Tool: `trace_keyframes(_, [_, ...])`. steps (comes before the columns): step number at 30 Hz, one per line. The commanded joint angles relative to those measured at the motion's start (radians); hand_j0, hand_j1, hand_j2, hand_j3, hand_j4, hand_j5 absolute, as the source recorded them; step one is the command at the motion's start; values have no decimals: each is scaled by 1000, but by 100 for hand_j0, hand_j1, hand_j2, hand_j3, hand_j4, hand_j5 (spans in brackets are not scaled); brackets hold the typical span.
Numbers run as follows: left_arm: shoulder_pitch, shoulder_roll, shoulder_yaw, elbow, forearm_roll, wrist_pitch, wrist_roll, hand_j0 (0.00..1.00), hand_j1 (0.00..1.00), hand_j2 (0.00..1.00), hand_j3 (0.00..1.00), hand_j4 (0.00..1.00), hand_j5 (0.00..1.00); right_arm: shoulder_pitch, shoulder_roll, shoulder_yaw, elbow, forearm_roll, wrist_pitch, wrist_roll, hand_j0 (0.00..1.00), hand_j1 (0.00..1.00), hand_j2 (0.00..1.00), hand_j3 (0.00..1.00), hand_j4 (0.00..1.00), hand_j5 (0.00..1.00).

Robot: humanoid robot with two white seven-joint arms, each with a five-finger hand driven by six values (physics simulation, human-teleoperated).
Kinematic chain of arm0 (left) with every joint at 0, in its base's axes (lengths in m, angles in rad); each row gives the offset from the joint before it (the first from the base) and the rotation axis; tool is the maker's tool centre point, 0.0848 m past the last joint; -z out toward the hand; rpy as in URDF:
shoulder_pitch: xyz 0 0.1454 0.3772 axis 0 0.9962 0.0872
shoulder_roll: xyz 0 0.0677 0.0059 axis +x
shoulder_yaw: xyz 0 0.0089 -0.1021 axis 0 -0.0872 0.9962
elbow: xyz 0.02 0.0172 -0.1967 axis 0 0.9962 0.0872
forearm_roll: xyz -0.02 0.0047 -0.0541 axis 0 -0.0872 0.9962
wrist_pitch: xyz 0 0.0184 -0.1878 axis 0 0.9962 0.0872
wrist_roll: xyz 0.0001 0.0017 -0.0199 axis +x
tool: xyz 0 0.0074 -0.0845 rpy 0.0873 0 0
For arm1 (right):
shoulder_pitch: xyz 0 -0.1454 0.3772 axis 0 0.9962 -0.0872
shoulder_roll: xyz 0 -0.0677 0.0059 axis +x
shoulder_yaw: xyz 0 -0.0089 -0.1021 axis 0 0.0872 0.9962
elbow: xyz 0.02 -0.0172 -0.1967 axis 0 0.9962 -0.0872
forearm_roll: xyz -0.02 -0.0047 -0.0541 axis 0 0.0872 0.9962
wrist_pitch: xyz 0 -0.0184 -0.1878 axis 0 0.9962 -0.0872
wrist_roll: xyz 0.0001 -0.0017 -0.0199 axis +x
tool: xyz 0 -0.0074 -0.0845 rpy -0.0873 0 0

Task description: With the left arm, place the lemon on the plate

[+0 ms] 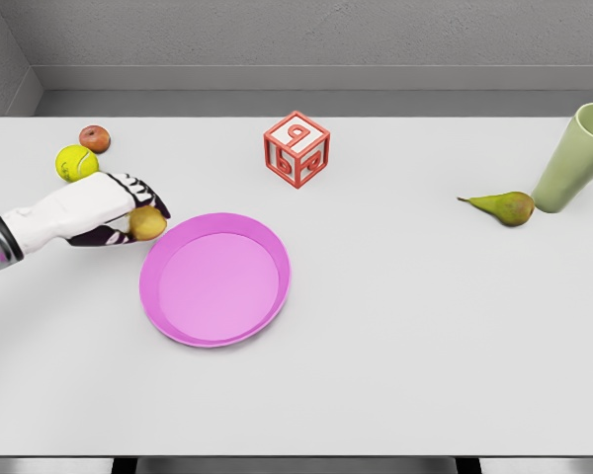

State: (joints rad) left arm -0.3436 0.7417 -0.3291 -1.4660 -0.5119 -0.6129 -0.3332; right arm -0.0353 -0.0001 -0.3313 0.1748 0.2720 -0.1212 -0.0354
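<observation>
The only marks I can find stand on the red letter block (296, 148) at the far side of my table. Its top face bears a raised figure that looks like a "9", though it may be a "P" or a "g"; the side faces bear raised figures too.

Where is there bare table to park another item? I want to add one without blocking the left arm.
Free: the wide stretch between the pink plate and the pear, and the whole near strip below the plate. Crowded: the far left corner, where the left hand grips the lemon beside the tennis ball and small reddish fruit.
</observation>
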Motion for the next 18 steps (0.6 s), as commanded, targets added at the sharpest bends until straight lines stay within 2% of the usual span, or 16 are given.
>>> trace_keyframes(1, [0,2,-2,-43,12,2,0,62,62,62,62,62,62,-2,0,0,0,0,0,0,100,100,100,100,100,100])
trace_keyframes(5, [3,1,-42,-123,12,2,0,62,62,62,62,62,62,0,0,0,0,0,0,0,100,100,100,100,100,100])
trace_keyframes(6, [3,1,-57,-128,15,2,0,65,65,65,65,65,65,-2,0,0,0,1,0,0,100,100,100,100,100,100])
trace_keyframes(9, [3,-4,-83,-137,15,2,-1,66,66,66,66,66,66,0,0,0,0,0,0,0,100,100,100,100,100,100])
trace_keyframes(10, [3,-5,-90,-145,18,2,2,76,76,76,76,76,76,0,0,0,0,0,0,0,100,100,100,100,100,100])
trace_keyframes(11, [5,-5,-91,-145,33,2,2,91,91,91,91,91,91,0,0,0,0,0,0,0,100,100,100,100,100,100])
trace_keyframes(12, [3,-1,-91,-145,47,2,2,99,99,99,99,99,99,0,0,0,0,0,0,0,100,100,100,100,100,100])
trace_keyframes(13, [2,2,-90,-143,49,2,2,100,100,100,100,100,100,-2,0,0,0,0,0,0,100,100,100,100,100,100])
trace_keyframes(16, [-9,48,-47,-132,84,2,2,100,100,100,100,100,100,0,0,0,0,0,0,0,100,100,100,100,100,100])
trace_keyframes(18, [2,77,35,-114,93,2,2,100,100,100,100,100,100,-2,0,0,0,0,0,0,100,100,100,100,100,100])
